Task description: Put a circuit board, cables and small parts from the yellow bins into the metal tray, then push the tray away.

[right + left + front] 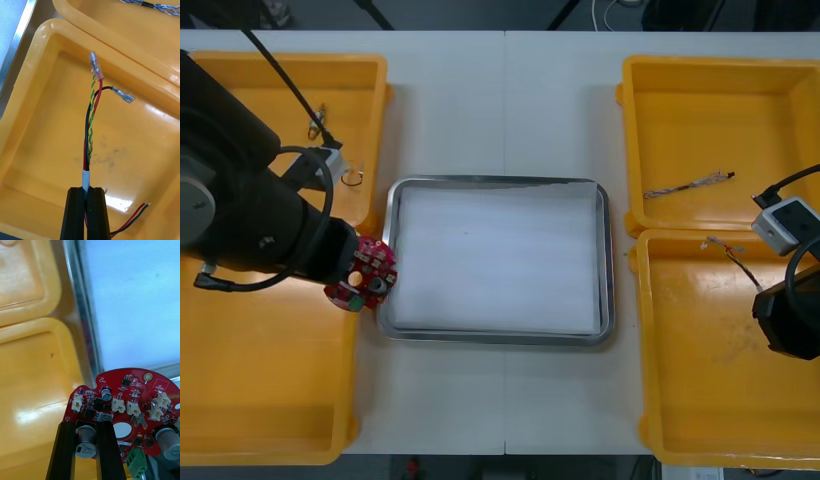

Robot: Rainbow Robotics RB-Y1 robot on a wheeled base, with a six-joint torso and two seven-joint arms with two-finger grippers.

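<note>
The left gripper point(85, 424) pinches the red circuit board point(125, 390) by a capacitor on it, the metal tray point(83, 315) just beyond the fingertips. The right gripper point(85, 192) clamps a cable point(91, 112), apparently clear of the yellow bin point(41, 123).

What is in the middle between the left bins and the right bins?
The tray, white inside, on the table; the front view shows it.

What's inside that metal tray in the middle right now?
Only its white lining. The left tool holds a red circuit board at the tray's left rim, hiding that bit of edge.
</note>
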